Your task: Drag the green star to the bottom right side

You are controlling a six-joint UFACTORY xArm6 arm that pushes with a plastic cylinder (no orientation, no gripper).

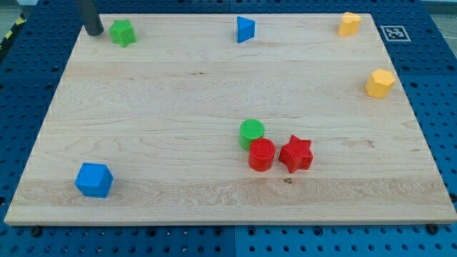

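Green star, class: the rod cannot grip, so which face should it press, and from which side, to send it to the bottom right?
Press the green star on its upper-left points, coming from the view's top left. My tip stands just left of it, so shift slightly upward first. The push line probably passes close to the green cylinder.
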